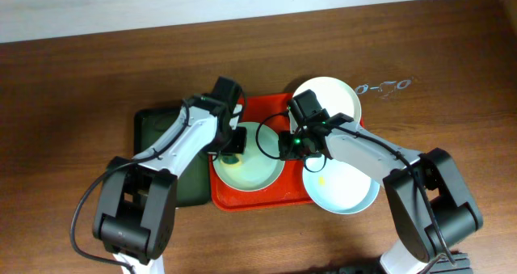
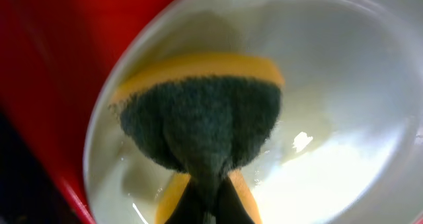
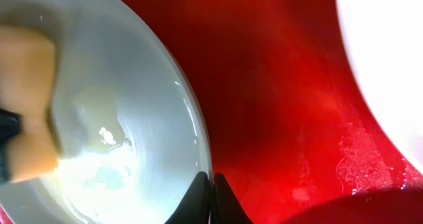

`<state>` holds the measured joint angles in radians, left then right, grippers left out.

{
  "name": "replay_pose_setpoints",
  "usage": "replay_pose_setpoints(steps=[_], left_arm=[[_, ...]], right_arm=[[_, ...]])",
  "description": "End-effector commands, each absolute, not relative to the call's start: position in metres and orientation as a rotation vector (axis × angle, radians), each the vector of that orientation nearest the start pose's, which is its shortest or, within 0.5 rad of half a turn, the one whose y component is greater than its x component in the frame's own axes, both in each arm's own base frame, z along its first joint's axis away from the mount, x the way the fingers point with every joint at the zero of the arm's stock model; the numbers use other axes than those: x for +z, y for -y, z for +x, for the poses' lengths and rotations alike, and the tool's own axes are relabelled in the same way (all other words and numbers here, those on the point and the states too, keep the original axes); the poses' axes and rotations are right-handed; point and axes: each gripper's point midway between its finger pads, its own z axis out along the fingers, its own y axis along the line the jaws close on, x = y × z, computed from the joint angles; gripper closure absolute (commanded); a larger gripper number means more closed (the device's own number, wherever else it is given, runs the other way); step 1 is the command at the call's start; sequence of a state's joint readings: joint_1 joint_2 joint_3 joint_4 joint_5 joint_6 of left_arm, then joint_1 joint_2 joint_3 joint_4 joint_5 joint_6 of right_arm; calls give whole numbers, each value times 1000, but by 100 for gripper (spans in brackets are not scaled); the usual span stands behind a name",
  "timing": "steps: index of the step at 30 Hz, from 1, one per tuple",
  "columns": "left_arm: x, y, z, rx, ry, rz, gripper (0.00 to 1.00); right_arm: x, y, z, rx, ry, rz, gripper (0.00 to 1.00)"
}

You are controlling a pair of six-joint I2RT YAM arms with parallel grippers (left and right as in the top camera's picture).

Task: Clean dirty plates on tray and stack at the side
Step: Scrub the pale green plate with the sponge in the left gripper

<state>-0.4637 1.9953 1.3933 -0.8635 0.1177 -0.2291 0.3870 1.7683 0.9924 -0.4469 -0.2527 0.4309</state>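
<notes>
Three pale plates lie on the red tray (image 1: 254, 197). In the overhead view the left plate (image 1: 257, 170) is under both grippers, another plate (image 1: 331, 98) sits at the back, and a third (image 1: 343, 189) hangs over the tray's front right edge. My left gripper (image 2: 210, 207) is shut on a green and yellow sponge (image 2: 198, 112), pressed into the left plate (image 2: 344, 85). My right gripper (image 3: 211, 197) is shut on that plate's rim (image 3: 192, 118), with one finger inside and one outside. The plate surface looks wet.
A dark green tray (image 1: 153, 127) lies left of the red tray, partly under the left arm. A small wiry object (image 1: 384, 86) rests on the wooden table at the back right. The red tray floor (image 3: 284, 98) shows water spots.
</notes>
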Motion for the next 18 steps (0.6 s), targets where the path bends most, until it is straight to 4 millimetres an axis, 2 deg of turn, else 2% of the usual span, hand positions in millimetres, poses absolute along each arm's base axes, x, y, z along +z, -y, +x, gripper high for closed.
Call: replay_pose_setpoints(steps=[1,5,6,8,10,11,13,15,18], left_arm=[[8,190,329,-258,-3052,361,100],[11,219,316,-536,-3060,387,100],[19,233,314,-669,-3043,406,100],[40,253,320,-827,-2979,463,100],[68,263,331,-873,-2903,515,100],[84,258,342,-806,-2874,506,100],[101,243,357,-647,-2850,472,100],[117,210,367,-394,-2858,411,100],[118,144,366,10,-2929,310,100]], right_arm=[[15,-182,324,541,-2884,-13,96],[15,-182,325,543,-2880,-14,96],[15,-182,325,543,-2880,-14,96],[15,-182,325,543,-2880,-14,96],[15,-182,325,543,-2880,-15,96],[15,-182,325,543,-2880,-15,96],[15,-182,325,543,-2881,-15,96],[15,-182,325,543,-2881,-14,92],[15,-182,325,543,-2881,-14,67]])
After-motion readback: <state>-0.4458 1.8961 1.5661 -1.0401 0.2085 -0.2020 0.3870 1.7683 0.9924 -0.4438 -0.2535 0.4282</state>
